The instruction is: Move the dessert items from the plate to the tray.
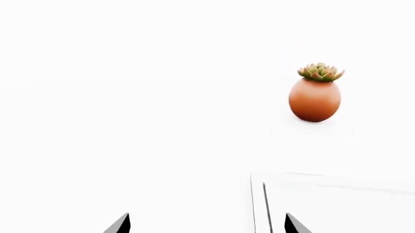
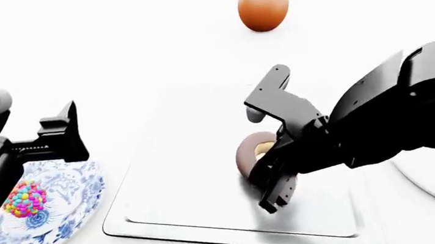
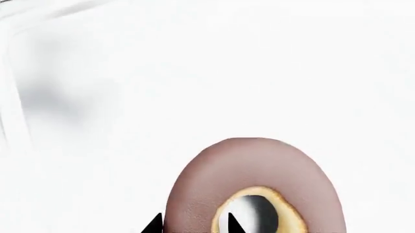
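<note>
The brown ring doughnut (image 2: 250, 151) lies about flat over the middle of the white tray (image 2: 175, 182). My right gripper (image 2: 270, 180) is shut on it. In the right wrist view one fingertip (image 3: 154, 224) lies outside the doughnut (image 3: 253, 170) and the other sits in its yellow hole. Whether the doughnut touches the tray I cannot tell. The multicoloured candy ball (image 2: 25, 198) rests on the blue-patterned plate (image 2: 75, 203) at the left. My left gripper (image 2: 64, 124) hovers just behind that plate, open and holding nothing (image 1: 207, 225), with the tray's back left corner (image 1: 257, 204) ahead of it and to its right.
An orange egg-shaped pot with a green succulent (image 2: 263, 3) (image 1: 314, 97) stands on the white table behind the tray. A plain white plate (image 2: 434, 186) lies at the right, partly hidden by my right arm.
</note>
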Motion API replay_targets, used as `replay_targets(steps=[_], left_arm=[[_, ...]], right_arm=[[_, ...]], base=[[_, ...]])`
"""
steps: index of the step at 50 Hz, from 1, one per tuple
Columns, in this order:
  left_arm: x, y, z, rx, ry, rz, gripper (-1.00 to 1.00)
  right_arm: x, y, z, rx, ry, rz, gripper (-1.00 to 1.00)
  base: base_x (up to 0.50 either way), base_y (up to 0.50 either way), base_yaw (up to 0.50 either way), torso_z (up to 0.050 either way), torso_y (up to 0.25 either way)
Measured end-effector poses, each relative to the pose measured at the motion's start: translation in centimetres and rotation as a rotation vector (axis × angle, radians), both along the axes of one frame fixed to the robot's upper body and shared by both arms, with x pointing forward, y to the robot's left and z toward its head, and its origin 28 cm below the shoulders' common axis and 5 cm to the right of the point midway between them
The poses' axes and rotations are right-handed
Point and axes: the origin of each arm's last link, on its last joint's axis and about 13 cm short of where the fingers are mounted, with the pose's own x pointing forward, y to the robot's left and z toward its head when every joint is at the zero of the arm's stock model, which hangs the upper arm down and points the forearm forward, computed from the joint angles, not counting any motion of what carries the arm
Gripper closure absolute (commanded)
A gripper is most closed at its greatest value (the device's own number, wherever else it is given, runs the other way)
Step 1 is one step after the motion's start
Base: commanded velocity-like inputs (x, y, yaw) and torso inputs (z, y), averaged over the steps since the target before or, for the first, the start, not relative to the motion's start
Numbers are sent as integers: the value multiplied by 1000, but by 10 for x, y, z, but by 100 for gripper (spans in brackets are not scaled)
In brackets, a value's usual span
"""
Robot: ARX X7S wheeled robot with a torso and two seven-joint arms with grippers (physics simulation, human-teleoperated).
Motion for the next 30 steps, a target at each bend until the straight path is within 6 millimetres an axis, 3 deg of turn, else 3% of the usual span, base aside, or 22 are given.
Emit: replay_targets(steps=[8,19,30], left_arm=[[-1,1,-3,-4,3,4,-100],[-1,1,-7,2,9,7,-100],[-3,6,-15,85,76,87,-100]], right_arm=[[2,4,8,14,3,15,-100],[-8,-5,72,175,-181,4,-100],[-17,-13,94,404,-575,-106,-100]], base=[[0,0,0,0,0],[0,0,0,0,0],[0,0,0,0,0]])
